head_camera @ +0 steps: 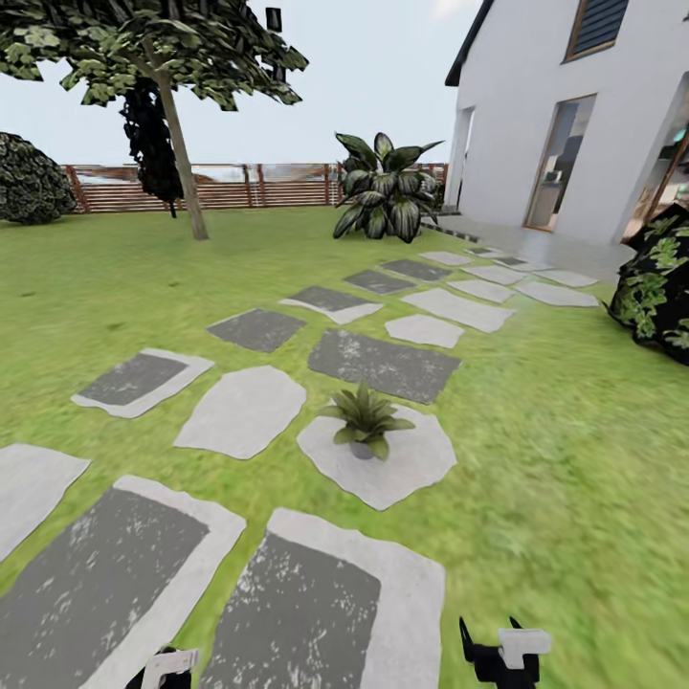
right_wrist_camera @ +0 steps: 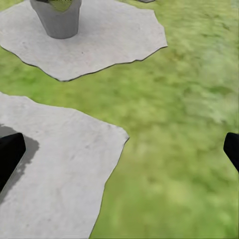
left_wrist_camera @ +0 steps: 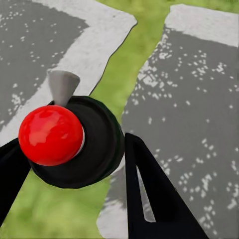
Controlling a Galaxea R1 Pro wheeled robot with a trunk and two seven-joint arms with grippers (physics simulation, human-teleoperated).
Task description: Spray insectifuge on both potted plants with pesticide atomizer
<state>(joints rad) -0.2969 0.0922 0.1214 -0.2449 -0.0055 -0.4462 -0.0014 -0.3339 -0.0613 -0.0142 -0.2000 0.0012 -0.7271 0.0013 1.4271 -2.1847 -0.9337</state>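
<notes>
Left gripper (left_wrist_camera: pixel 74 174) fingers closed around atomizer (left_wrist_camera: pixel 74 142), red knob and grey nozzle facing camera, above stepping stones (left_wrist_camera: pixel 184 99). Right gripper (right_wrist_camera: pixel 119 152) fingers spread wide, empty, over lawn (right_wrist_camera: pixel 184 129). Potted plant (head_camera: pixel 364 421) ahead on pale stone (head_camera: pixel 407 469).

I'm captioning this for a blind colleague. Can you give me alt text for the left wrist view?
The left end effector grips a spray bottle, seen end-on with its red cap and grey nozzle, above grey stepping stones divided by a strip of grass.
</notes>
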